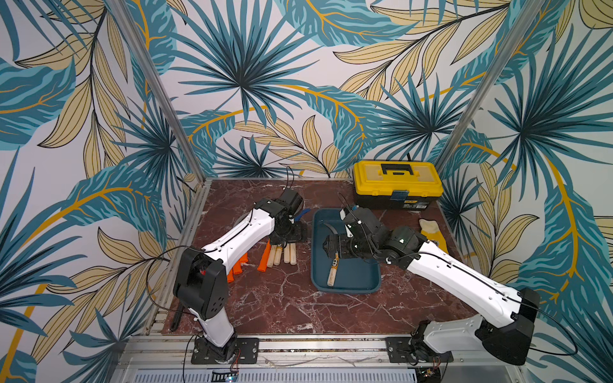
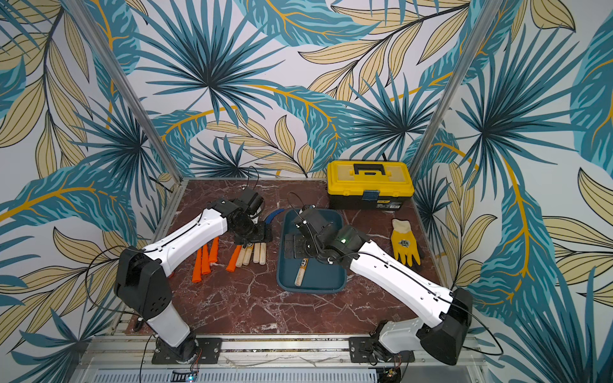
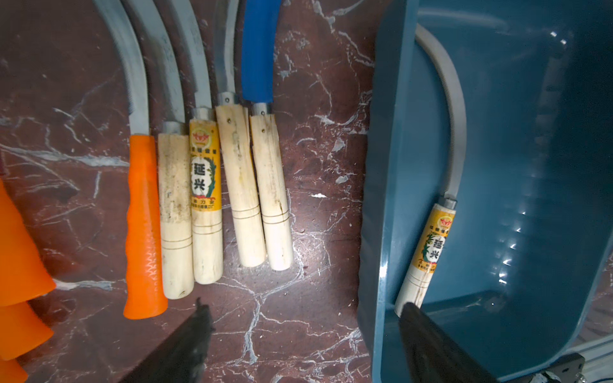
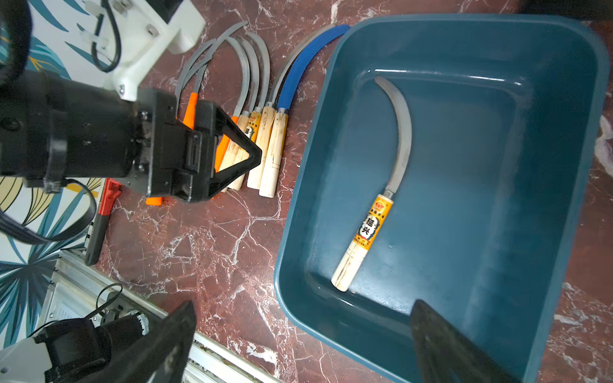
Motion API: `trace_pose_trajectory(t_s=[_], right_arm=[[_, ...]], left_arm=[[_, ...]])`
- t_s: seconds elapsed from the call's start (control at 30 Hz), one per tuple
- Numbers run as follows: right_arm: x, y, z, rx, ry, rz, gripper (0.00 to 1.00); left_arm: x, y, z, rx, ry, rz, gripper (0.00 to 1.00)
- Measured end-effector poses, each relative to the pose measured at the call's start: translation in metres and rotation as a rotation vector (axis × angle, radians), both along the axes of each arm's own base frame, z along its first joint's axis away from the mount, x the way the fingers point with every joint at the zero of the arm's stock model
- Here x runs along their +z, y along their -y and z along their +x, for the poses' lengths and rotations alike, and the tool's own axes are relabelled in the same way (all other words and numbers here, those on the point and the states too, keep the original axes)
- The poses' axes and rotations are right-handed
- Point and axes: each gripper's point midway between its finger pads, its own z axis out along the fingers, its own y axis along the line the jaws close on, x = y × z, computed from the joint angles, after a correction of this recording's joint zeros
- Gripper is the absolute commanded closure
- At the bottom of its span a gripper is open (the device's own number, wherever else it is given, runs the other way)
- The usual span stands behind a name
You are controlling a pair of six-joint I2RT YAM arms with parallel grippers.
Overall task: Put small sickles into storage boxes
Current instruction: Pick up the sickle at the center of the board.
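Bright, even light is coming from overhead, glinting in a row of spots off the tray point(image 3: 512, 247) wall, casting soft shadows, while the close fingers point(image 4: 441, 345) (dark wedges) are showing blurred.

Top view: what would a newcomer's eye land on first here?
The bright yellow toolbox at the far edge of the table stands out first. Next, the teal tray at the centre holding one wooden-handled sickle, and the row of sickles lying on the table beside it.

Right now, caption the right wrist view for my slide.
Open right gripper hovers over teal tray containing one sickle.
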Motion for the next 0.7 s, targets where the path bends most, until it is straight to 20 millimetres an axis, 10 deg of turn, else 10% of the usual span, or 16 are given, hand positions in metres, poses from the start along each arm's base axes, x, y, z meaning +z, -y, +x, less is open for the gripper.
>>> trace_pose_trajectory(t_s=[0.27, 0.7], right_arm=[[0.000, -0.004, 0.003, 0.003, 0.005, 0.011, 0.00], [-0.002, -0.005, 0.005, 0.008, 0.010, -0.003, 0.00]], left_arm=[[-0.021, -0.001, 0.000, -0.008, -0.044, 0.033, 0.52], [-0.080, -0.002, 0.004, -0.010, -0.168, 0.124, 0.67]])
